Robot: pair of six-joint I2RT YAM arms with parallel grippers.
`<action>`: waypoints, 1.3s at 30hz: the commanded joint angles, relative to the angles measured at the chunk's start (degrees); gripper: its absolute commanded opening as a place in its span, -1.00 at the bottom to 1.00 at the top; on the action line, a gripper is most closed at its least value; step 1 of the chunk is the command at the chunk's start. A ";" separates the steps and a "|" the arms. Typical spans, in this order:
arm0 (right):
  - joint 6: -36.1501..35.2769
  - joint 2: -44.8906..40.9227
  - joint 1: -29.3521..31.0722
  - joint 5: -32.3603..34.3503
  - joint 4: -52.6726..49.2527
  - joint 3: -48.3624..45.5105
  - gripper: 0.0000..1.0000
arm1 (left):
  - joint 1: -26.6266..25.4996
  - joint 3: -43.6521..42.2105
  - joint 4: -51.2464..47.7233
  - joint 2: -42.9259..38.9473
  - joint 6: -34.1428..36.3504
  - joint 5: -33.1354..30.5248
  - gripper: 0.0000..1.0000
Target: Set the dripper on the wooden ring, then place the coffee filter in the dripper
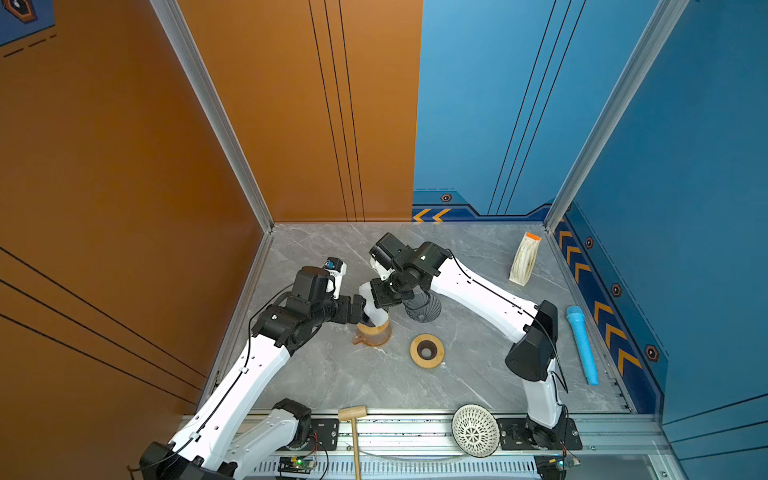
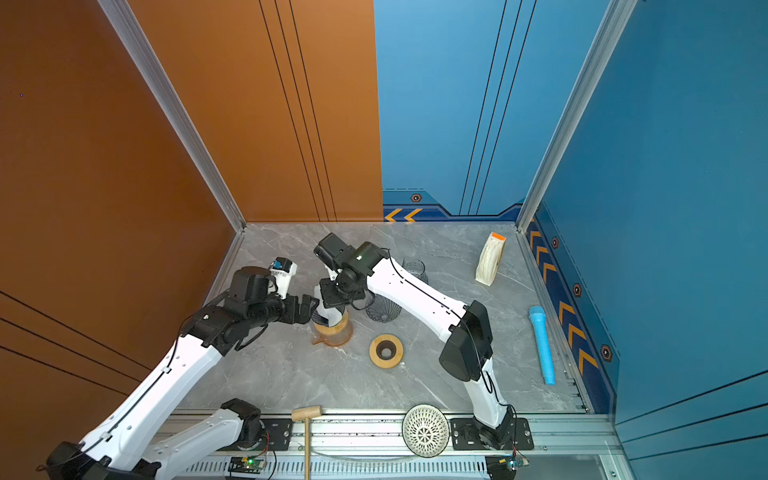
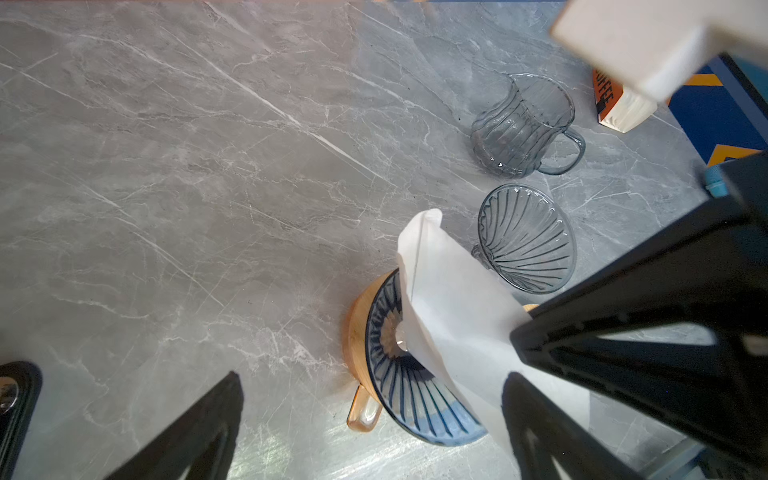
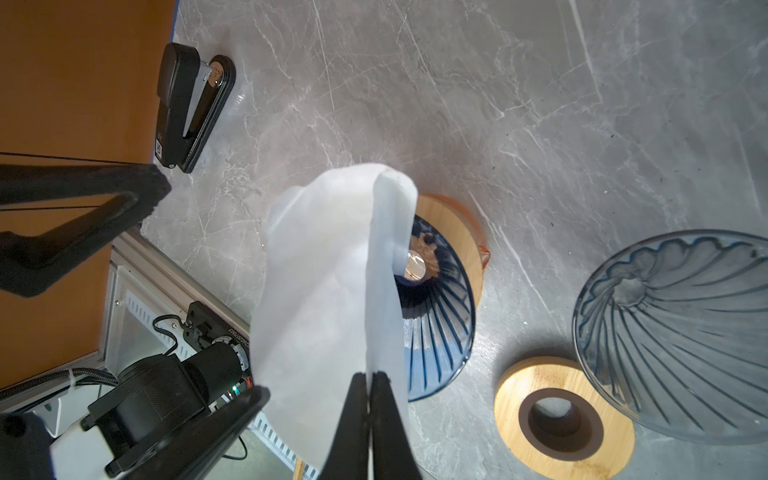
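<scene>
Shows the coffee filter (image 4: 324, 270) pinched at its upper edge by the right gripper (image 4: 370, 380), jaws fully closed on the paper, so as to hang point-down. Holds the paper above the blue ribbed dripper (image 4: 436, 316), overlapping its rim, tilted and not yet seated against the wall. Sets the left gripper (image 3: 370, 376) with jaws spread wide and holding nothing, dripper framed between them (contact with the paper not discernible), probably to spread or steady the cone. Stands the dripper on an amber carafe (image 3: 363, 411). Leaves a spare glass dripper (image 3: 525, 239) and a wooden ring (image 4: 513, 395) just beside, unused.
</scene>
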 commanded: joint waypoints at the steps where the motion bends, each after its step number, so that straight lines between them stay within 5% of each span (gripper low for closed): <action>1: 2.38 -0.09 0.74 0.21 1.27 -1.19 -1.00 | 0.33 2.24 -0.93 0.55 0.29 1.61 0.96; 13: 8.87 -4.92 1.54 3.06 10.45 -9.45 -1.00 | 0.08 -0.87 -0.11 0.69 -1.47 1.35 1.00; 26: 8.81 -4.91 1.35 3.50 10.93 -10.43 -1.00 | 0.13 -3.70 -0.09 3.07 -2.27 0.79 0.75; 29: 8.51 -5.02 1.12 3.38 10.85 -10.97 -1.00 | 0.45 -3.76 -0.11 3.61 -2.92 -0.60 0.51; 39: 7.04 -5.02 0.58 2.78 10.84 -11.59 -1.00 | 1.86 -3.75 0.94 6.89 -4.64 0.76 0.41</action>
